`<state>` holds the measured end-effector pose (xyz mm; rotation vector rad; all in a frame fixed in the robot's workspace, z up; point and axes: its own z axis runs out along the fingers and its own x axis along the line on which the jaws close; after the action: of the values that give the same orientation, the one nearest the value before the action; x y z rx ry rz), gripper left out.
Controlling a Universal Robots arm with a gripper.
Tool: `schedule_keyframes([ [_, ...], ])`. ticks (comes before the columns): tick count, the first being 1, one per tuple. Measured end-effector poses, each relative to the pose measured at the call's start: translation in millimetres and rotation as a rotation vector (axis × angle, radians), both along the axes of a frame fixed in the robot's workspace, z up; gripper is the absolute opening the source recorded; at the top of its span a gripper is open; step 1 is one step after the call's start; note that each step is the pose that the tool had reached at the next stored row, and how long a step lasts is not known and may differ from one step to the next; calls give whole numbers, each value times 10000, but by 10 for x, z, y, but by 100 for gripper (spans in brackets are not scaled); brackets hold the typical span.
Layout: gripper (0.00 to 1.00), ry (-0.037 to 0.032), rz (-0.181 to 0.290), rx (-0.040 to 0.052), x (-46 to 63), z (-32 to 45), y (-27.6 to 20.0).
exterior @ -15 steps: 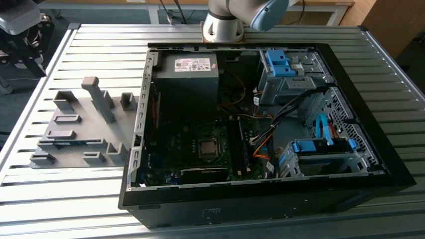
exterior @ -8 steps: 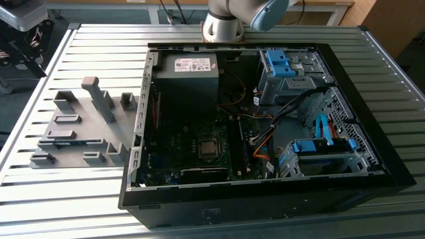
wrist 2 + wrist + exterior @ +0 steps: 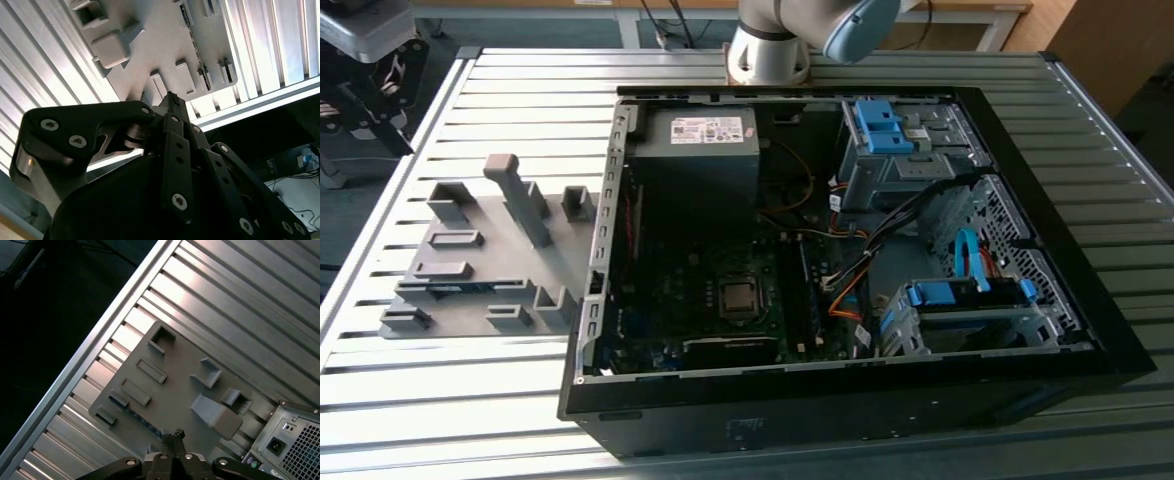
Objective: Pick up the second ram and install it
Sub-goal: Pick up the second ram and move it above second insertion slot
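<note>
End effector (image 3: 172, 435), fingertips together, above grey tray (image 3: 180, 370) on ribbed table (image 3: 240, 305); second ram (image 3: 142, 419) edge-on in tray slot.

Desk (image 3: 520, 90) is ribbed grey metal w/ long slats, and light gives bright stripes on it in both wrist views. Behind it are grey floor (image 3: 547, 30) & a wood panel (image 3: 1107, 40) at the exterior view's right.

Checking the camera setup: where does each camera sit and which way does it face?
Exterior view: off the arm, looking down on the open computer case and grey tray; arm base shows.
First wrist view: on the arm, looking past the gripper at the tray.
Second wrist view: same, from behind the gripper.
All share the tray.
</note>
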<state>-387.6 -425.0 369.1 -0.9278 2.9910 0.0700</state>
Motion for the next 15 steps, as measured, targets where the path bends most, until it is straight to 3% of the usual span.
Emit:
schedule_keyframes([
  [3, 11, 0, 195, 0, 0, 0, 0],
  [15, 11, 0, 1720, 0, -2, -1, -2],
])
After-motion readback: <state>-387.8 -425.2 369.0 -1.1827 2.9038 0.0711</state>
